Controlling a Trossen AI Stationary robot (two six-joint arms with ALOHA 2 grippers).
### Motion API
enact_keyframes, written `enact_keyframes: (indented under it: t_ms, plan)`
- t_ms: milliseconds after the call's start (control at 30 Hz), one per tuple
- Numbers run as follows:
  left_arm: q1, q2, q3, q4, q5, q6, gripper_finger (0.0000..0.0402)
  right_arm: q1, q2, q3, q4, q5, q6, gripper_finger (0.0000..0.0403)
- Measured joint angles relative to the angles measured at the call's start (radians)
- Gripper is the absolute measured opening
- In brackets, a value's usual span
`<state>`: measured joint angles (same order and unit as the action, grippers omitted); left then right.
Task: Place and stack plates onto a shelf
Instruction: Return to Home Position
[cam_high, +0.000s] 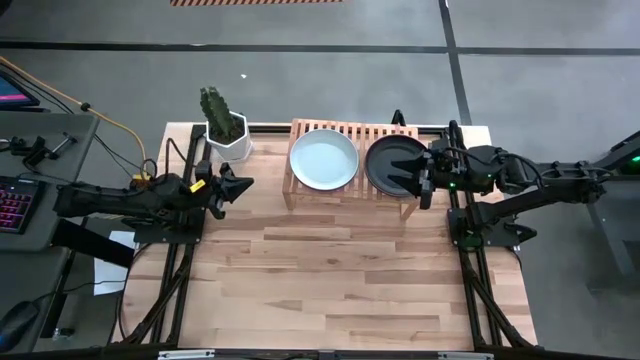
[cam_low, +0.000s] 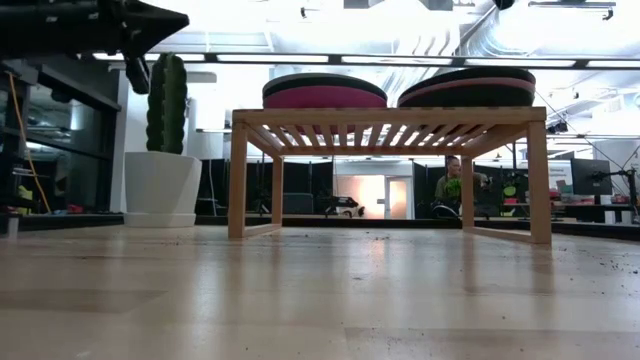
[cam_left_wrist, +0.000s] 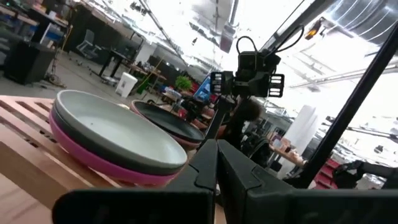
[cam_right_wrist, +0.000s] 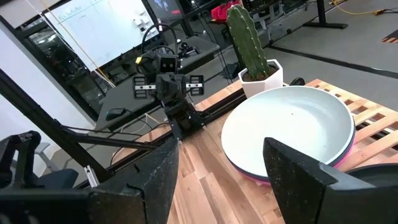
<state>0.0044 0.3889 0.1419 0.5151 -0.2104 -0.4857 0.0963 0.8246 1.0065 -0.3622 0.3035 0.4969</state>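
The light-wood shelf (cam_high: 362, 133) stands at the table's far middle and carries two stacks of plates. The left stack has the pale mint plate (cam_high: 323, 160) on top, over a dark plate and the hot pink plate (cam_left_wrist: 93, 158). The right stack has the black plate (cam_high: 395, 165) on top, with a pink rim (cam_low: 465, 88) showing lower down. My left gripper (cam_high: 243, 185) is shut and empty, in the air left of the shelf. My right gripper (cam_high: 424, 180) is open over the right edge of the black plate and holds nothing.
A white hexagonal pot with a green cactus (cam_high: 225, 130) stands at the table's far left corner. Bare wood table (cam_high: 330, 270) spreads in front of the shelf toward the near edge. A keyboard and cables lie on a side desk (cam_high: 20, 190) to the left.
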Motion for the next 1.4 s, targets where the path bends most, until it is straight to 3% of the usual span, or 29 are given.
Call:
enact_keyframes:
  t_ms: [367,500,733,1200,1400]
  plan:
    - [0.0,-0.108,-0.112,0.008,0.009,-0.012,0.0,0.0,0.0,0.0,-0.006,0.0,0.009,0.0216]
    - [0.0,-0.157,-0.131,-0.022,0.088,-0.006,0.0,0.0,0.0,0.0,-0.031,0.006,0.048,0.0216]
    - [0.0,-0.218,-0.131,-0.218,0.239,0.027,0.0,0.0,0.0,0.0,-0.061,0.007,0.047,0.0216]
    - [0.002,-0.257,-0.13,-0.509,0.212,0.082,0.0,0.0,0.0,0.0,-0.069,-0.026,0.1,0.0216]
    - [0.002,-0.243,-0.129,-0.508,0.18,0.045,0.0,0.0,-0.002,0.0,-0.099,-0.055,0.109,0.0216]
